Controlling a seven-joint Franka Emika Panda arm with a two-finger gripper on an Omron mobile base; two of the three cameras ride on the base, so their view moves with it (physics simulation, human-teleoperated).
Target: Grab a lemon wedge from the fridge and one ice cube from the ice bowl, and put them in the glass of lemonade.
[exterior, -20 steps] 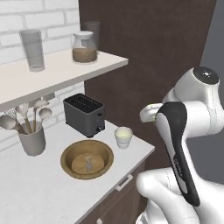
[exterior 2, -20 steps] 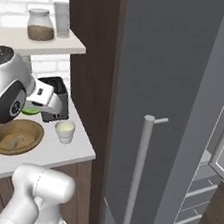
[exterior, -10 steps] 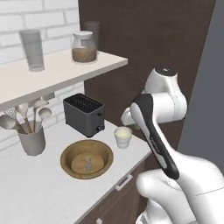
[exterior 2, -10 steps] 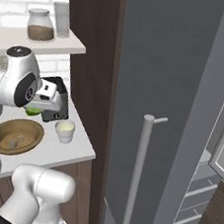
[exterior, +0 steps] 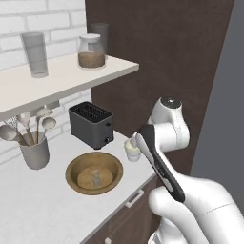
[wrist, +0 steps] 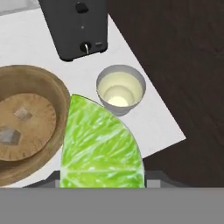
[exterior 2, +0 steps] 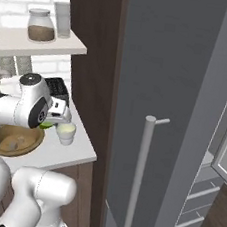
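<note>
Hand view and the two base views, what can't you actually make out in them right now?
- Tool fingertips: in the hand view the lemon wedge covers them, so the grip itself is unseen.
- Glass of lemonade: in the left base view the arm hides part of it.
- Ice cubes in the bowl: the hand view's left edge cuts the bowl, so their count is uncertain.
- Fridge: cut off by the right base view's edges.

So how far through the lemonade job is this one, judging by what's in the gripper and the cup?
Done: the lemon wedge is out of the fridge and held in the gripper. In hand: it is carried above the counter, close to the glass of lemonade, not yet dropped in. Left: release the wedge into the glass, then fetch one ice cube from the ice bowl, where two cubes lie.
</note>
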